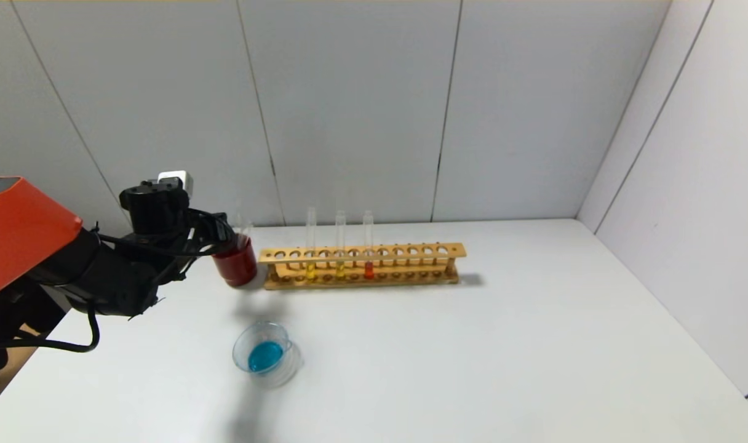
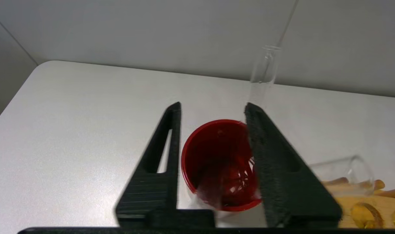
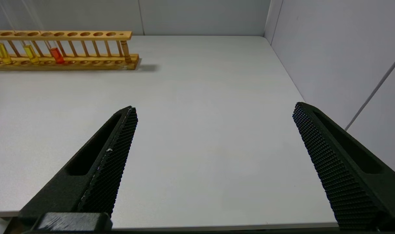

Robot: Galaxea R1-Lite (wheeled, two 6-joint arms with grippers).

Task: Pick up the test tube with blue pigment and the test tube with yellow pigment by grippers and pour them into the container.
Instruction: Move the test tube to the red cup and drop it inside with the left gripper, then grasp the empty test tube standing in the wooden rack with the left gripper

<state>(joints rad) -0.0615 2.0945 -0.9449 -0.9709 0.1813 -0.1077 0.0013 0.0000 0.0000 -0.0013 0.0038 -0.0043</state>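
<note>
My left gripper (image 2: pixel 213 105) hangs open over a dark red cup (image 2: pixel 217 162), at the left end of the rack in the head view (image 1: pixel 223 237). A clear empty tube (image 2: pixel 265 70) stands in that cup, leaning beside one finger; it is not pinched. No tube holding blue pigment is in view. Blue liquid lies in the container (image 1: pixel 264 354), a clear glass dish in front of the cup. Two test tubes with yellow pigment (image 1: pixel 310 269) (image 1: pixel 340 269) stand upright in the wooden rack (image 1: pixel 411 252). My right gripper (image 3: pixel 215 107) is wide open over bare table, far from the rack.
A tube with red-orange liquid (image 1: pixel 368 268) stands in the rack beside the yellow ones. The red cup (image 1: pixel 235 263) nearly touches the rack's left end. Grey walls close the table at the back and on the right.
</note>
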